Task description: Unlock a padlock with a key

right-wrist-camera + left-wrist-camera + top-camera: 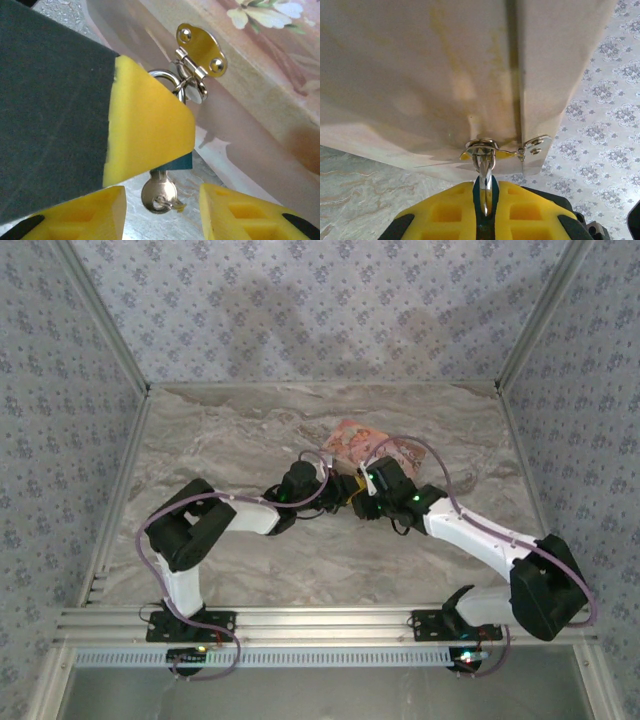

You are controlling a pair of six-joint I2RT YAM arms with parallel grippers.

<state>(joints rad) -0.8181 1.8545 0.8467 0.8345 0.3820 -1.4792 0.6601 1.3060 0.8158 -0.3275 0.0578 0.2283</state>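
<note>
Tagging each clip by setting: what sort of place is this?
Probably a purpose-built test booth, not a lived-in room: a marble-patterned tabletop closed in by floral-papered wall panels, with two robot arms bolted to an aluminium rail at its near edge.

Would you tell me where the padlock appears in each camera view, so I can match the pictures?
Top external: too small to make out; it would sit just below the pink box.
Left wrist: bottom centre, the padlock pinched between the fingers of the left gripper, loop pointing up.
Right wrist: centre, mostly behind a left finger; its teal edge shows above the key.
Shared landmark: the box's riveted clasp plate.
</note>
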